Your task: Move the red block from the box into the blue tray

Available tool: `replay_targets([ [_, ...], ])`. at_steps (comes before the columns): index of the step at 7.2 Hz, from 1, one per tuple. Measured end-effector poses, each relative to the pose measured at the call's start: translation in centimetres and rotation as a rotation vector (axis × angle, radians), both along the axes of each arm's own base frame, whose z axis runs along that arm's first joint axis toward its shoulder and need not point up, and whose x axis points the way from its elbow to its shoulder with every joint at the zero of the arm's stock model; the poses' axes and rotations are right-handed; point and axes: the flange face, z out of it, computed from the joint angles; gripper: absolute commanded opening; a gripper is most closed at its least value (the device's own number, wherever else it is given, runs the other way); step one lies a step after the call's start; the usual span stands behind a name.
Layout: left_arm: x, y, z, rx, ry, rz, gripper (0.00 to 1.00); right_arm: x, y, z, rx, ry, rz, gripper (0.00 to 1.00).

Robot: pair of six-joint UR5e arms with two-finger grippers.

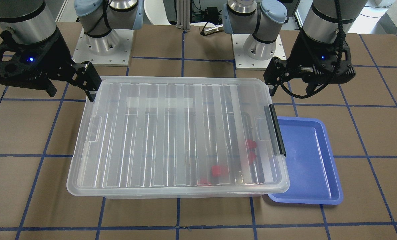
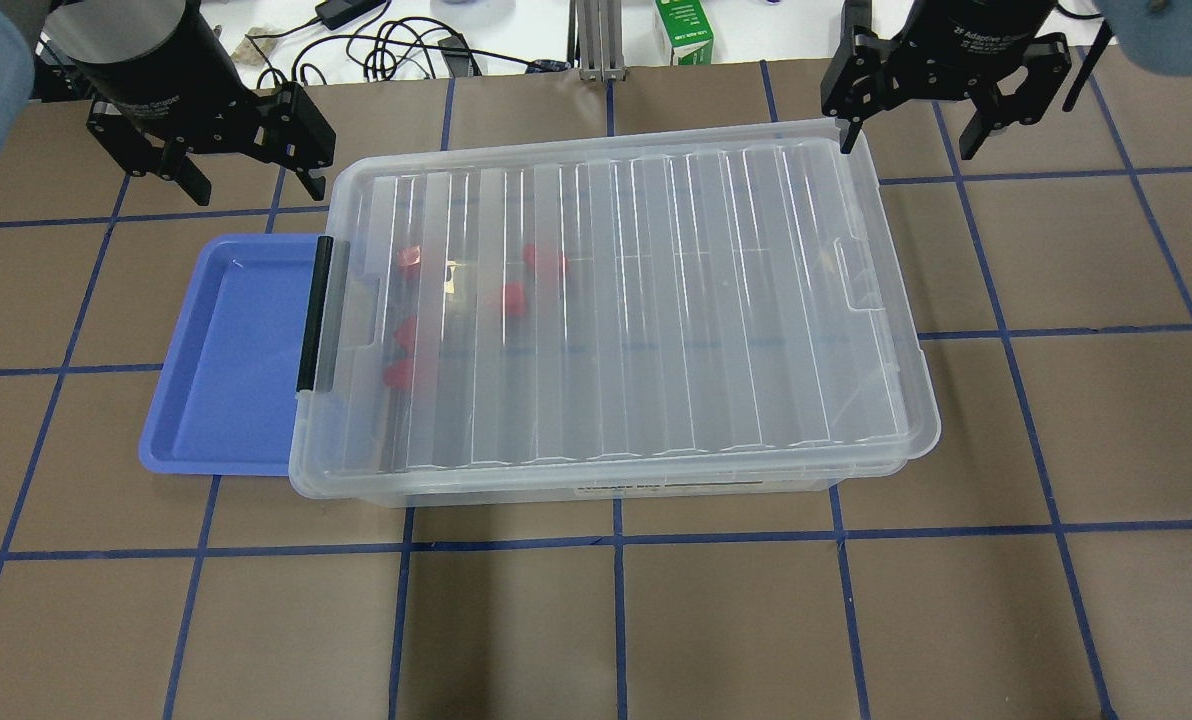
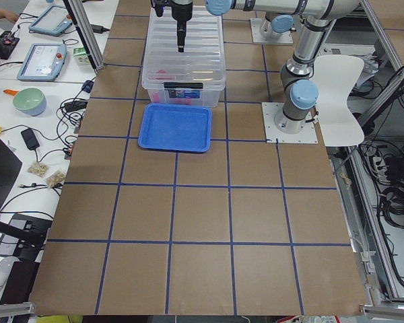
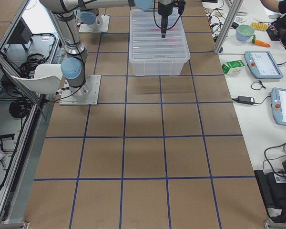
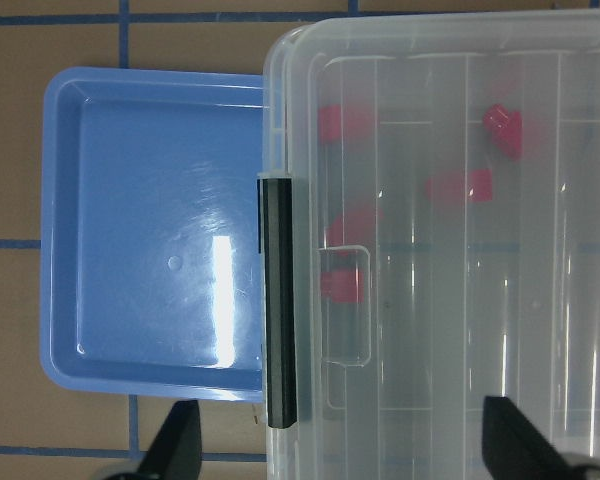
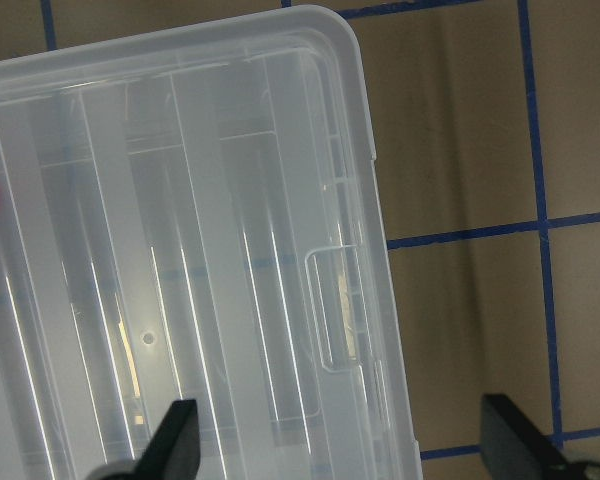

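You have nothing done yet: the lid (image 2: 646,300) is on the box (image 2: 856,480), the latch (image 2: 314,312) looks clipped, and the red blocks lie inside at the latch end, several of them. The tray (image 2: 226,370), just beside that end on the worktop (image 2: 656,620), holds no block. Unlatching, lifting, picking and placing all remain. Your left pincer (image 2: 251,180) hangs spread wide and empty by the box's far latch-end corner. The right pincer (image 2: 908,135) is equally spread and empty over the opposite far corner.

Through ribbed lid (image 2: 706,300), red blocks (image 2: 512,298) blurred; blue tray (image 2: 226,380) edge hidden under box (image 2: 516,488).
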Motion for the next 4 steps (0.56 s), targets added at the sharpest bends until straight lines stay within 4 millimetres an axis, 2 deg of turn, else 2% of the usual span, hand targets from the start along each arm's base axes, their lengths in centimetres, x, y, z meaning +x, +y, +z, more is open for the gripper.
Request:
replay_targets([
  [4, -0.05, -0.11, -0.26, 0.005, 0.004, 0.001, 1.0, -0.35, -0.23, -0.28, 0.003, 0.005, 0.016, 1.0],
])
